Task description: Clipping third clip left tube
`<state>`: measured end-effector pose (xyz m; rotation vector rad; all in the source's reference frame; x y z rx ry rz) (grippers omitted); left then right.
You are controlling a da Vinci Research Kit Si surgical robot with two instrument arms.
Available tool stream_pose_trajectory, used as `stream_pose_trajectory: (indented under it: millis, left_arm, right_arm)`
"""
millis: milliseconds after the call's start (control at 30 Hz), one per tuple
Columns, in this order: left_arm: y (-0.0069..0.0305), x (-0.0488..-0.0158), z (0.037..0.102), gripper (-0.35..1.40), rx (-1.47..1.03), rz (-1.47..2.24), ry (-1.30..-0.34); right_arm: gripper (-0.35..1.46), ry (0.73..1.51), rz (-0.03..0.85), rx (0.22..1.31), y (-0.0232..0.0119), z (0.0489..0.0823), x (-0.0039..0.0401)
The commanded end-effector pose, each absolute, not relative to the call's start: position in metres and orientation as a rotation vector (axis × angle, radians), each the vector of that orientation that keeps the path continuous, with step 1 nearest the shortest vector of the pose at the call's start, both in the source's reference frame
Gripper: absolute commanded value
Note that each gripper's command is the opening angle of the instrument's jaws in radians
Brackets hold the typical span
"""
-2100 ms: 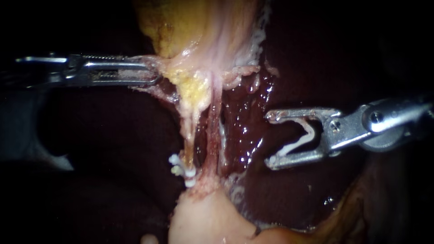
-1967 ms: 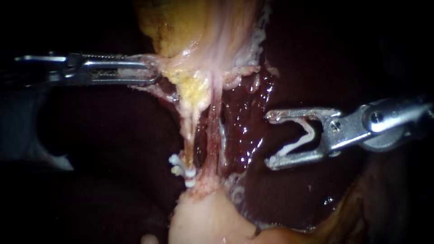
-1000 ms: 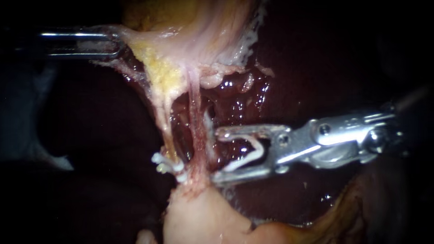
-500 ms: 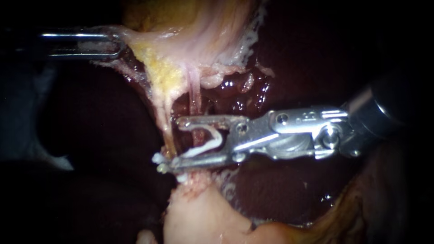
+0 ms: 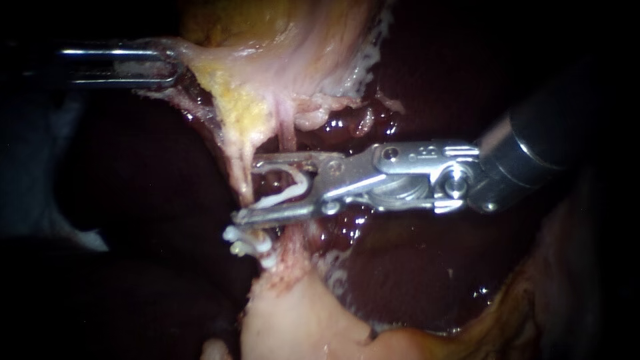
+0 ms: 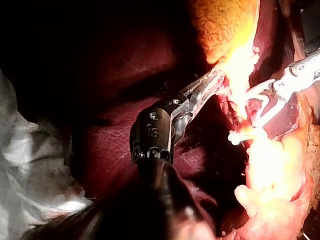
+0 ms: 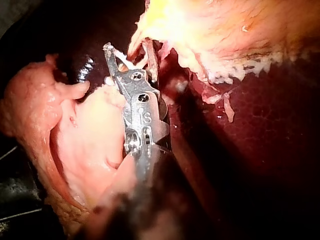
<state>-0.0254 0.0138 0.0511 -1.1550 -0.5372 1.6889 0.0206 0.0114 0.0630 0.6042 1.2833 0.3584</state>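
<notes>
Count: 2 instruments, 2 tubes, 1 gallbladder (image 5: pixel 293 40), 1 liver (image 5: pixel 413 280).

Clips: 1 open clip (image 5: pixel 290 193) is carried in the right instrument (image 5: pixel 248 190). A white cluster of seated clips (image 5: pixel 250 243) is seen low on the left tube (image 5: pixel 240 177). It looks like 2, but they overlap, so the count is not certain.

Left instrument (image 5: pixel 170 65): its claw is clamped on the gallbladder's edge, and the tissue is pulled out toward the view's left.

Right instrument: its claw is held wide, with the open clip seated against both halves. The left tube is crossed right at the claw's tips. The lower half reaches past the tube and the upper half only just reaches it, so whether the tube is fully inside cannot be told. The right tube (image 5: pixel 287 133) is seen running in behind the upper half.

Changes versus 0.5 s ago:
- The right claw has been moved up the tubes. Its lower half was level with the seated clips and is now just above them.
- The claw has also been pushed slightly further toward the left tube.
- More of the right shaft is in view.
- The left instrument's hold is unchanged.

Versus 2 s ago: the right claw was well apart from both tubes, out over the liver.
</notes>
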Motion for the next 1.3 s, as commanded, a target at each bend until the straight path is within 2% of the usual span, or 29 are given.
stream_pose_trajectory:
  millis: [33,400,867,1133,1300]
  left_arm:
    - [0.0138,-0.0254,0.0511,-0.35,-1.155,1.689,-0.537]
    - [0.0138,-0.0254,0.0511,-0.35,-1.155,1.689,-0.537]
    - [0.0138,-0.0256,0.0512,-0.35,-1.155,1.689,-0.535]
    - [0.0138,-0.0256,0.0514,-0.35,-1.155,1.689,-0.535]
    - [0.0138,-0.0256,0.0514,-0.35,-1.155,1.689,-0.535]
  right_arm:
    - [0.48,1.29,0.36,0.613,0.0114,0.0632,0.0208]
    - [0.47,1.385,0.35,0.685,0.0119,0.0637,0.0235]
    - [0.46,1.454,0.413,0.738,0.0122,0.0638,0.0258]
    - [0.45,1.44,0.461,0.796,0.0119,0.0626,0.0264]
    - [0.45,1.367,0.467,0.812,0.0126,0.0596,0.0263]
